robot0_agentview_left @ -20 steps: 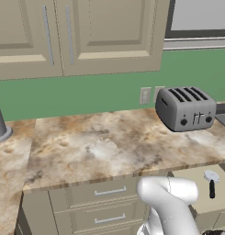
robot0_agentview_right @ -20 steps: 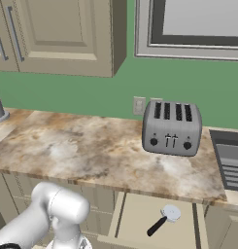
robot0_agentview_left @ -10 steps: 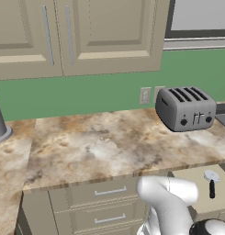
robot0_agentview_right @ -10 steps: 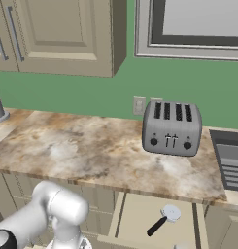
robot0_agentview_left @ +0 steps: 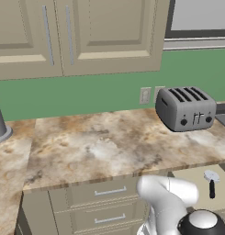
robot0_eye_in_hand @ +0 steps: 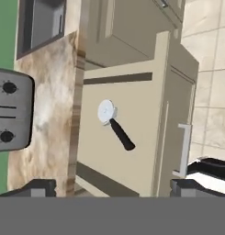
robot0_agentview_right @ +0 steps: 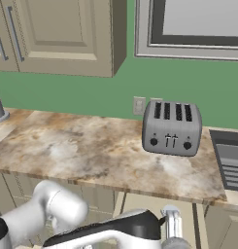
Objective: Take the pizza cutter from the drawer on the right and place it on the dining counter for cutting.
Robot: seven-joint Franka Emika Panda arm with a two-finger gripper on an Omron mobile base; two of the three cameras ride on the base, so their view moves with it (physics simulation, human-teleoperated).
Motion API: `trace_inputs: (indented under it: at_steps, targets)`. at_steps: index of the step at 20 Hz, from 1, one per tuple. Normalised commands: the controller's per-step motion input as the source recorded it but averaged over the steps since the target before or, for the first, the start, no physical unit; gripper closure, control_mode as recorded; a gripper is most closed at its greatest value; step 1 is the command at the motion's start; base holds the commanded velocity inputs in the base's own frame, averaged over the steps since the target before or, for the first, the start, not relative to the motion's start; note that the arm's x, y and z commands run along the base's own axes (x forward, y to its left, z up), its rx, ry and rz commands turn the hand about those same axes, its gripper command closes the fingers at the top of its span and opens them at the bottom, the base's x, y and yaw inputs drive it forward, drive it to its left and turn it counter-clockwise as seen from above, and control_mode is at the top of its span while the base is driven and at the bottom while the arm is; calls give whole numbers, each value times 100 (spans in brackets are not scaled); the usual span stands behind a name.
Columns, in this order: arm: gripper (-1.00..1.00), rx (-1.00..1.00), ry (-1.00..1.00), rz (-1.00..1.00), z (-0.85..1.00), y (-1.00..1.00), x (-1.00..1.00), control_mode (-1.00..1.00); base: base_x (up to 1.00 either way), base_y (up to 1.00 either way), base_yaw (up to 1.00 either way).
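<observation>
The pizza cutter (robot0_eye_in_hand: pixel 115 125), a pale round wheel on a short black handle, lies flat inside the open drawer (robot0_eye_in_hand: pixel 132 87). It also shows at the lower right in the left base view, as the pizza cutter (robot0_agentview_left: pixel 211 181) in the drawer (robot0_agentview_left: pixel 196 176). My gripper (robot0_eye_in_hand: pixel 116 185) hovers above the drawer, open, its fingertips (robot0_eye_in_hand: pixel 40 186) spread wide with nothing between them, and the cutter lies ahead of them. In the right base view my arm (robot0_agentview_right: pixel 140 226) reaches over the drawer (robot0_agentview_right: pixel 144 206) and hides the cutter. The dining counter is out of view.
A silver toaster (robot0_agentview_left: pixel 185 108) stands on the marbled worktop (robot0_agentview_left: pixel 100 147) just behind the drawer, against the green wall. A sink (robot0_agentview_right: pixel 229 158) lies right of it. The drawer's front carries a silver bar handle (robot0_eye_in_hand: pixel 183 149). Closed drawers (robot0_agentview_left: pixel 93 202) sit to its left.
My arm has swung right and forward over the open drawer, now covering the cutter in the right base view. The jaws stay open. The cutter and drawer have not moved.
</observation>
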Motion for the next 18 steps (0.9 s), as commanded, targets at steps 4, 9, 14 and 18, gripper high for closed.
trace_inputs:
  at_steps: [4, 9, 14, 18]
  targets:
    - [-100, -10, 32, 1, 5, 27, 34, -100, 0, 0, 0]
    - [-100, -11, 22, 9, 8, 18, 5, -100, 0, 0, 0]
    - [-100, -7, 19, 20, 0, 5, 4, -100, 0, 0, 0]
    - [-100, -3, 20, 23, 0, 9, 24, -100, 0, 0, 0]
